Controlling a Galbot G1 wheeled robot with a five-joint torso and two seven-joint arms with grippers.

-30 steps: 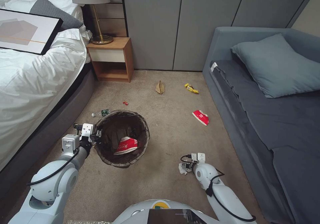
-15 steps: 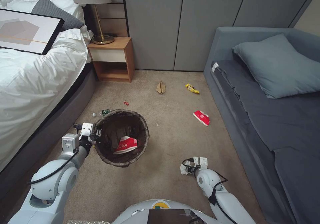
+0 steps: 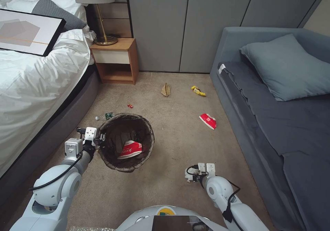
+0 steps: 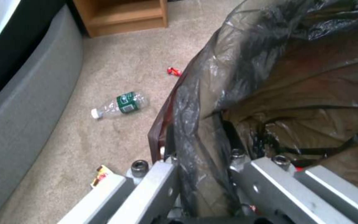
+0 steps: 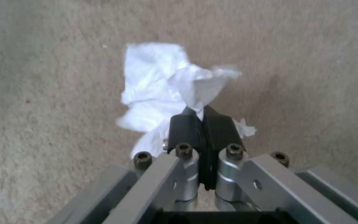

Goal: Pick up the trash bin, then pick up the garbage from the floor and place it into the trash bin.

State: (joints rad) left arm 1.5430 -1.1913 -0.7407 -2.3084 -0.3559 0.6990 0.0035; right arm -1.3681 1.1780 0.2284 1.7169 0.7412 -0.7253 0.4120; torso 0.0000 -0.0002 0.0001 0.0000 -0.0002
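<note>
Risk entry: my right gripper [image 5: 203, 119], pads pinching one corner of crumpled tissue [image 5: 162, 84], may shed it short of the trash bin [image 3: 126, 142] clamped by my left gripper [image 3: 99, 139].

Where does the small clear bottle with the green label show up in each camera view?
Head view: the bottle lies on the carpet between the bed base and the trash bin, just beyond the bin's rim.
Left wrist view: the bottle lies on the carpet beside the bin's bag-lined rim.
Right wrist view: not in it.
Shared landmark: the small red wrapper near the bottle.
</note>
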